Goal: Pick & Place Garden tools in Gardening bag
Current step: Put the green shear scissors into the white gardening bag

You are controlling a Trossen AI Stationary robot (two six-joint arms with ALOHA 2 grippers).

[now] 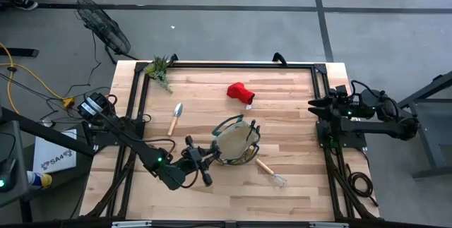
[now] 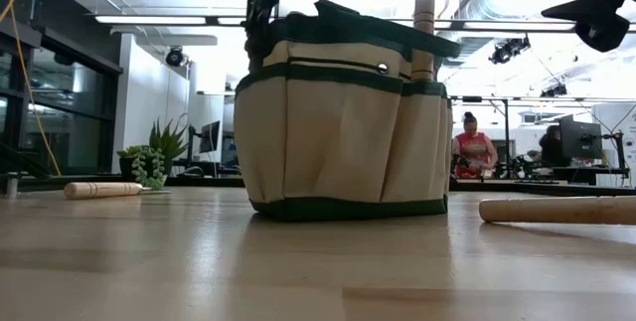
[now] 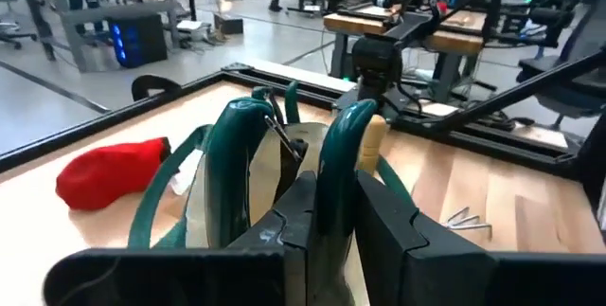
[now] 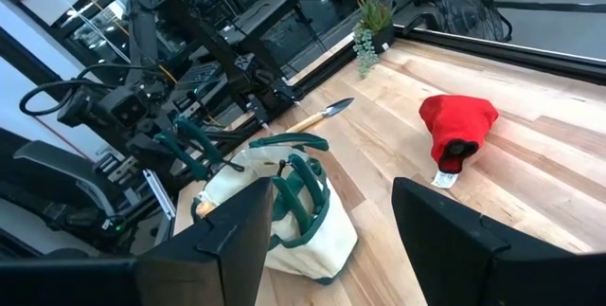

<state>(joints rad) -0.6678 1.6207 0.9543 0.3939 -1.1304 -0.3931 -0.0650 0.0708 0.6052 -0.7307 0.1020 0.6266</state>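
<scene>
- Two green pruner handles (image 3: 284,145) sit clenched in the left pincer (image 3: 327,225), fingers squeezed nearly flat on them, and the arm hangs at the near-left rim of the gardening bag (image 1: 235,142).
- Judging by the look, those pruners are stiff metal with slick curved grips; the hold sits low on the handles, and that seems the right place, since the curve could slide out of a loose pinch.
- Inside the bag a wooden handle (image 2: 424,35) already stands up by the right wall; from the low view the tan canvas looks soft, so a hard push on the rim would likely fold it.
- Out on the counter (image 1: 296,108) to the left of the bag lies a silver trowel (image 1: 174,118), wooden handle toward the near side. Rigid and probably light; take it on the wood, I'd say, not the smooth blade.
- Near-right of the bag, the wire rake (image 1: 270,171); thin tines look springy, so the wooden shaft is the safer grab.
- Far side, the red glove (image 1: 240,92): limp cloth, so it should squash in any grip.
- Far-left corner, a leafy sprig (image 1: 159,70).
- Right pincer (image 4: 327,235) waits released at the right edge, holding nothing.
</scene>
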